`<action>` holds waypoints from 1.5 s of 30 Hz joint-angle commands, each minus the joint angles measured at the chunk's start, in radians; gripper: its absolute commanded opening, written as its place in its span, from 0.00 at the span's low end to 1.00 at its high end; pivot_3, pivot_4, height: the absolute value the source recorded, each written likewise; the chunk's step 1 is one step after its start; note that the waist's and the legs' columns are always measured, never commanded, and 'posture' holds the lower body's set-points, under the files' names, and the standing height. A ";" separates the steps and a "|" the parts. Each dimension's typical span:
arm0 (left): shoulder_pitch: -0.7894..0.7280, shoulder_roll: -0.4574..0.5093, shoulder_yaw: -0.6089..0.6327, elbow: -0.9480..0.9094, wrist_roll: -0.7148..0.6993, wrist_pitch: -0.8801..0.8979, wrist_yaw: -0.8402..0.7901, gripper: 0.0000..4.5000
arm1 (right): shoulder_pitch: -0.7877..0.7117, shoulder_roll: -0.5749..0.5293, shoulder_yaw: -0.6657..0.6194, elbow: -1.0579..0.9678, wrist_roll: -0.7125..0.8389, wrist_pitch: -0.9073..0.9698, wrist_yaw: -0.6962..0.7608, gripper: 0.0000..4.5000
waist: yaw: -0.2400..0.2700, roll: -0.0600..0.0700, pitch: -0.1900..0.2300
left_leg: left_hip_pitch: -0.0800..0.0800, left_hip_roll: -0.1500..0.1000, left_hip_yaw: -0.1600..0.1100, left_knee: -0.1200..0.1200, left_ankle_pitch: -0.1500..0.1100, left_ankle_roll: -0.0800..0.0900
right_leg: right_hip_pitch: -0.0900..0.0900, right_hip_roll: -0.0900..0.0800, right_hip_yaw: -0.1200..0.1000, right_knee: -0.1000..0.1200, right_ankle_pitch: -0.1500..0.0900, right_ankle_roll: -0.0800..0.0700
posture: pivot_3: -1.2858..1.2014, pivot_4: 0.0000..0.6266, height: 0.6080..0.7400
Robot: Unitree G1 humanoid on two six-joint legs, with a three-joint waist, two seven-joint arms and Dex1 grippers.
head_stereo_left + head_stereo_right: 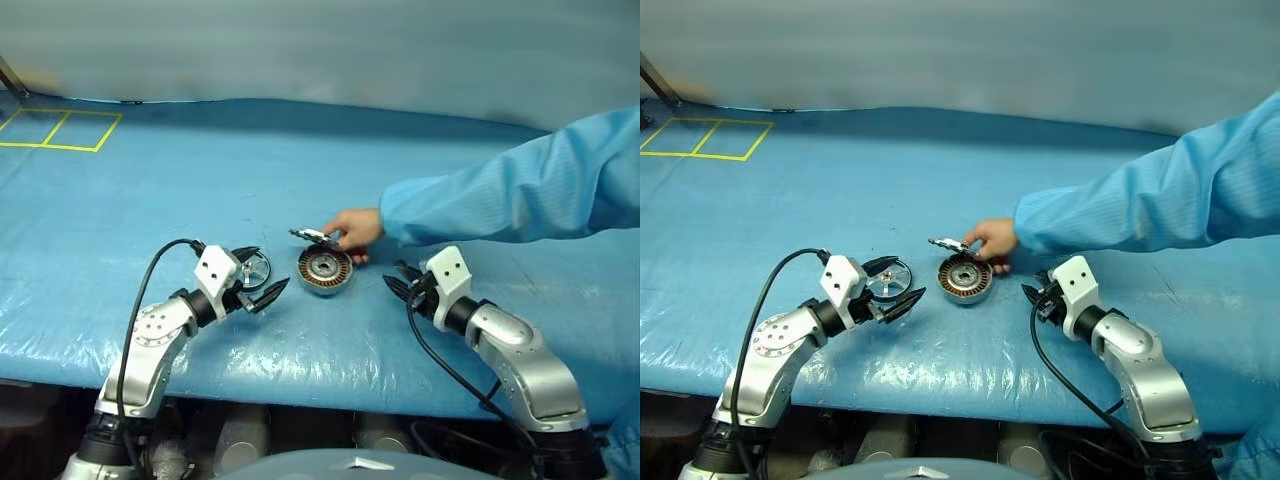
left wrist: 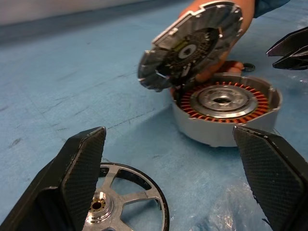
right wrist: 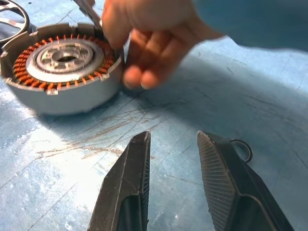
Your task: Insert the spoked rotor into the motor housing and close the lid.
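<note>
Left gripper (image 1: 262, 281): two black fingers spread wide, holding nothing. The shiny silver spoked rotor (image 1: 254, 268), a thin-spoked metal wheel with a central hub, lies flat on the blue plastic-sheet table (image 1: 200, 190) right under and between those fingers; in the left wrist view it sits just beneath the fingertip nearer the robot's left, (image 2: 82, 159), not yet gripped. A flat disc, so no long axis; its face looks up, and the grab probably has to be across the rim.

Beyond the rotor, ahead of the left gripper and toward the robot's right, stands the round silver-rimmed motor housing (image 1: 325, 271) with copper-brown windings around a pale centre, open side up. Its light-grey round lid (image 1: 316, 236), dark striped ring inside, is tilted up at the housing's far rim, with a person's hand (image 1: 355, 230) in a light blue sleeve on it.

Right gripper (image 1: 402, 284): fingers part open, a narrow gap, empty, pointing at the housing from the other side, near it but apart.

Left arm is clearly nearer the rotor; judged next move is closing on it, then a short carry right to the housing.
</note>
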 commanded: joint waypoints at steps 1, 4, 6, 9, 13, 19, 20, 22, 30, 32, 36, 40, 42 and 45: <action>-0.022 -0.005 -0.010 -0.001 -0.009 -0.002 -0.013 1.00 | 0.013 0.007 0.002 -0.046 0.006 -0.058 0.002 0.36 | 0.000 0.000 0.000 | 0.000 0.000 0.000 0.000 0.000 0.000 | 0.000 0.000 0.000 0.000 0.000 0.000 | 0.52 0.24 1.00; -0.029 -0.003 -0.011 0.006 -0.010 -0.002 -0.018 1.00 | 0.016 0.005 0.010 -0.042 -0.015 -0.111 -0.003 0.36 | -0.001 0.000 0.000 | 0.000 0.000 0.000 0.000 0.000 0.000 | 0.000 0.000 0.000 0.000 0.000 0.000 | 0.52 0.24 1.00; -0.031 -0.002 -0.013 0.011 -0.010 -0.004 -0.021 1.00 | 0.018 -0.007 0.023 -0.036 -0.043 -0.156 -0.002 0.36 | -0.001 0.000 0.000 | 0.000 0.000 0.000 0.000 0.000 0.000 | 0.000 0.000 0.000 0.000 0.000 0.000 | 0.52 0.24 1.00; -0.035 -0.002 -0.017 0.012 -0.010 -0.004 -0.025 1.00 | 0.019 -0.015 0.028 -0.029 -0.047 -0.191 0.016 0.36 | 0.000 0.000 0.000 | 0.000 0.000 0.000 0.000 0.000 0.000 | 0.000 0.000 0.000 0.000 0.000 0.000 | 0.52 0.24 1.00; -0.038 -0.001 -0.015 0.007 -0.011 0.000 -0.028 1.00 | -0.016 -0.038 0.057 -0.027 -0.033 -0.193 0.068 0.36 | -0.001 0.000 0.000 | 0.000 0.000 0.000 0.000 0.000 0.000 | 0.000 0.000 0.000 0.000 0.000 0.000 | 0.52 0.24 1.00; -0.028 0.009 -0.016 -0.015 -0.018 0.009 -0.040 1.00 | -0.102 -0.137 0.150 0.005 -0.126 -0.242 0.154 0.36 | -0.001 0.000 0.000 | 0.001 0.000 0.000 0.000 0.000 0.000 | 0.001 0.000 0.000 0.000 0.000 0.000 | 0.52 0.24 1.00; -0.029 0.012 -0.013 -0.019 -0.019 0.012 -0.040 1.00 | -0.128 -0.160 0.174 0.021 -0.157 -0.252 0.166 0.36 | 0.000 0.000 0.000 | 0.000 0.000 0.000 0.000 0.000 0.000 | 0.001 0.000 0.000 0.000 0.000 0.000 | 0.52 0.24 1.00; -0.022 0.023 -0.001 -0.037 -0.023 0.014 -0.040 1.00 | -0.251 -0.226 0.278 0.077 -0.271 -0.296 0.238 0.36 | -0.006 0.000 0.000 | 0.001 0.000 0.000 0.000 0.000 0.000 | 0.001 0.000 0.000 0.000 0.000 0.000 | 0.52 0.24 1.00; 0.032 0.018 0.001 -0.071 -0.003 0.017 0.009 1.00 | -0.663 -0.191 0.541 0.345 -0.477 -0.546 0.433 0.78 | -0.014 -0.002 0.001 | 0.002 0.000 0.001 -0.001 0.000 0.000 | 0.001 0.000 0.000 -0.001 0.000 0.000 | 0.52 0.24 1.00; 0.050 0.010 0.004 -0.083 -0.002 0.015 0.029 1.00 | -0.731 -0.149 0.593 0.435 -0.502 -0.614 0.471 0.78 | -0.013 -0.002 0.002 | 0.002 0.000 0.001 -0.002 0.000 0.000 | 0.001 0.000 -0.001 -0.001 0.001 0.000 | 0.52 0.24 1.00; 0.112 -0.006 0.010 -0.116 0.006 0.009 0.069 1.00 | -0.803 -0.083 0.664 0.543 -0.564 -0.720 0.503 0.78 | -0.010 -0.002 0.002 | 0.002 0.000 0.000 -0.003 0.000 0.000 | 0.001 0.000 -0.001 -0.001 0.000 0.000 | 0.52 0.24 1.00; 0.141 -0.008 0.005 -0.138 0.008 0.011 0.087 1.00 | -0.842 -0.044 0.675 0.615 -0.591 -0.777 0.515 0.78 | -0.007 -0.002 0.002 | 0.003 0.000 0.000 -0.003 0.000 0.000 | 0.001 0.000 -0.001 0.000 0.000 0.000 | 0.52 0.24 1.00; 0.149 -0.008 0.006 -0.145 0.010 0.013 0.096 1.00 | -0.865 -0.017 0.669 0.666 -0.589 -0.794 0.514 0.78 | -0.008 -0.002 0.002 | 0.003 0.000 0.000 -0.003 0.000 0.000 | 0.001 0.000 -0.001 0.000 0.001 0.000 | 0.52 0.24 1.00; 0.170 -0.017 0.002 -0.162 0.012 0.012 0.112 1.00 | -0.907 0.008 0.671 0.750 -0.616 -0.831 0.494 0.78 | -0.012 -0.002 0.002 | 0.005 0.000 0.001 -0.002 0.001 -0.001 | 0.003 0.000 0.000 0.001 0.001 0.000 | 0.52 0.24 1.00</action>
